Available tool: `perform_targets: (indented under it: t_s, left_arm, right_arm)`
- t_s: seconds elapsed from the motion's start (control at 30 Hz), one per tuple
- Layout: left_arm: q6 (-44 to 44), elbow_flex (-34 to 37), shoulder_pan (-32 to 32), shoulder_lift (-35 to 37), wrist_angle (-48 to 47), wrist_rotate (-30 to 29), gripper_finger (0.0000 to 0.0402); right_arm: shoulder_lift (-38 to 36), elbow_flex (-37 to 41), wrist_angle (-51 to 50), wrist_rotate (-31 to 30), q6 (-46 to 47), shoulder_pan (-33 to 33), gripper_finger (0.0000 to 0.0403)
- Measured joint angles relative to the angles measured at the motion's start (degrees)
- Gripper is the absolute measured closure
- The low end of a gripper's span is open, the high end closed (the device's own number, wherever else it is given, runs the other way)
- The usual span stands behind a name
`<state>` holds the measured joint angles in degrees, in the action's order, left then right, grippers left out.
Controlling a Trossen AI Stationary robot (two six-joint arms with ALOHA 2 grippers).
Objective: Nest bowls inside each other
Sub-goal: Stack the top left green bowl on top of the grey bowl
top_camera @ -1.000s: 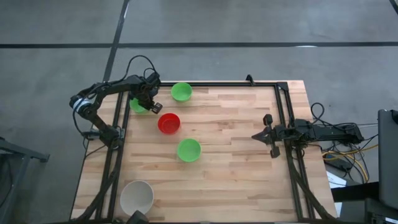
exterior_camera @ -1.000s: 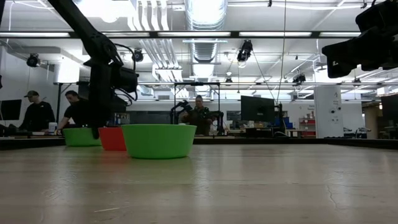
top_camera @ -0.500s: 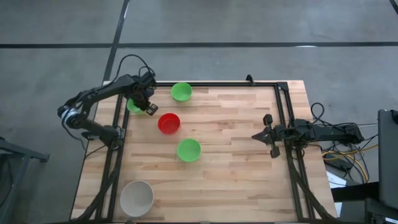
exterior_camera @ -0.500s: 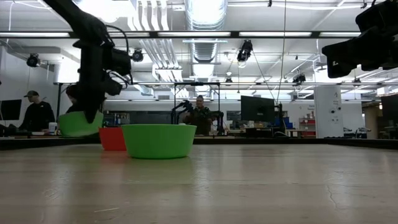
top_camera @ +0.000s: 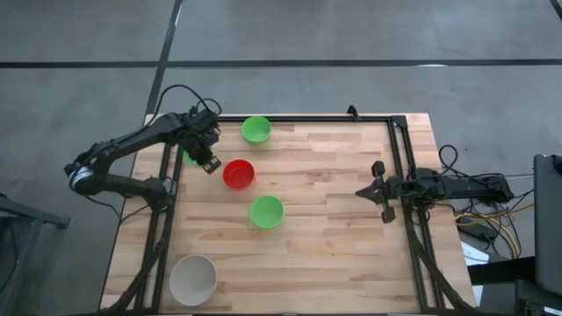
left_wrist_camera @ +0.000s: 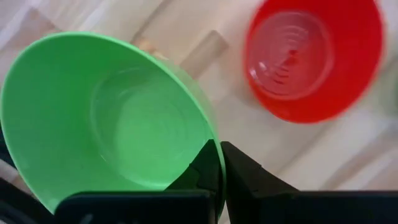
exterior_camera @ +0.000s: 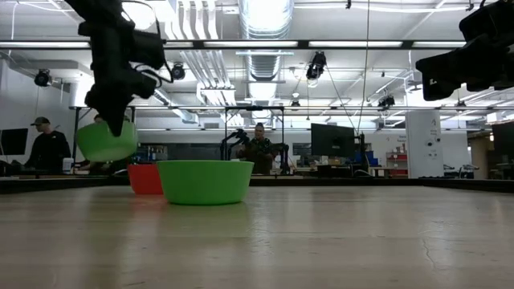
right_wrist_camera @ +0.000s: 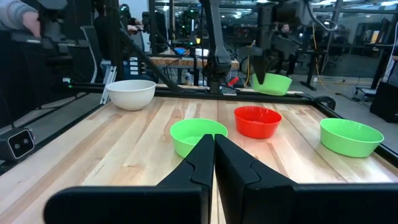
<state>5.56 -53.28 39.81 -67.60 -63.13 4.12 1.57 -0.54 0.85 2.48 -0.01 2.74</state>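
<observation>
My left gripper (top_camera: 207, 161) is shut on a green bowl (exterior_camera: 106, 142) and holds it in the air over the table's far left part, just left of the red bowl (top_camera: 238, 174). A second green bowl (top_camera: 255, 129) stands at the far edge, and a third (top_camera: 266, 211) stands mid-table. The whitish bowl (top_camera: 193, 278) stands at the near left corner. All of these rest on their bases. My right gripper (right_wrist_camera: 213, 155) waits shut at the table's right edge. My left gripper pinches the green bowl's rim (left_wrist_camera: 213, 144) on the side toward the red bowl, with one finger (left_wrist_camera: 200, 169) inside the bowl and one (left_wrist_camera: 249, 180) outside. The fingers come from above, pointing steeply down. The bowl hangs below them, tilted and clear of the table.
A black frame rail (top_camera: 307, 120) runs along the far edge and down both sides of the wooden table (top_camera: 334, 254). The right half of the table holds no bowls. People sit at desks in the room beyond.
My left gripper has risen and drawn a little toward the table's near edge with the green bowl. The bowl stood on the table a second ago. It now hangs lifted clear and tilted.
</observation>
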Motion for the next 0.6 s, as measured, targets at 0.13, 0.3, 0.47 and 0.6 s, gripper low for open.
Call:
perform_targets:
  t_s: [0.13,0.3,0.47,0.6]
  left_arm:
    - [4.2,0.0,-3.9,2.6,0.0,0.4,0.0393]
    - [13.0,0.0,-7.7,5.9,-0.1,1.6,0.0390]
    - [18.4,0.0,-9.8,9.2,-2.0,2.9,0.0396]
    - [19.7,0.0,-10.4,11.4,-4.8,2.9,0.0394]
  right_arm:
    - [0.0,0.0,0.0,0.0,0.0,0.0,0.0394]
    - [0.0,0.0,0.0,0.0,0.0,0.0,0.0394]
    - [0.0,0.0,0.0,0.0,0.0,0.0,0.0394]
    - [0.0,0.0,0.0,0.0,0.0,0.0,0.0394]
